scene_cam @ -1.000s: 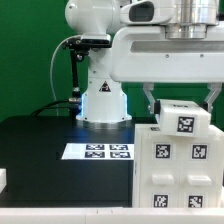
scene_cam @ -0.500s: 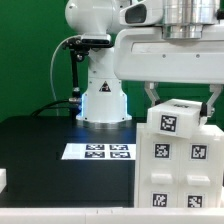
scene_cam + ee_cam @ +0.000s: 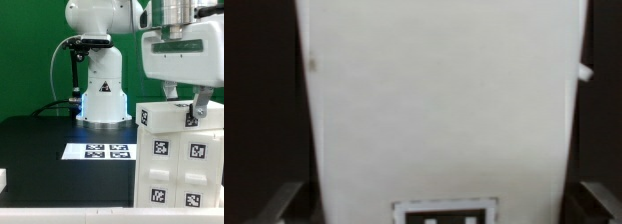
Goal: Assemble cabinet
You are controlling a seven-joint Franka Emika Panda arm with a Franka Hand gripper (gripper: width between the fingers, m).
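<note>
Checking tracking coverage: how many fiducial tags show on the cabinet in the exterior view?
6 on the cabinet: two on the box on top under the gripper, four on the front, in two rows of two. The gripper or the frame edge may hide others.

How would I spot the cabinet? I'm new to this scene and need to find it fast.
Start at the arm's white base at the back of the black table. Look toward the exterior view's right, beneath the gripper: the cabinet is the tall white box. Unlike the flat marker board nearby, it stands upright with tags on its faces.

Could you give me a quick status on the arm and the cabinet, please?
Gripper jaws closed on a white box on top of the cabinet. Cabinet upright on the table, beside the marker board. Nothing in the way.
</note>
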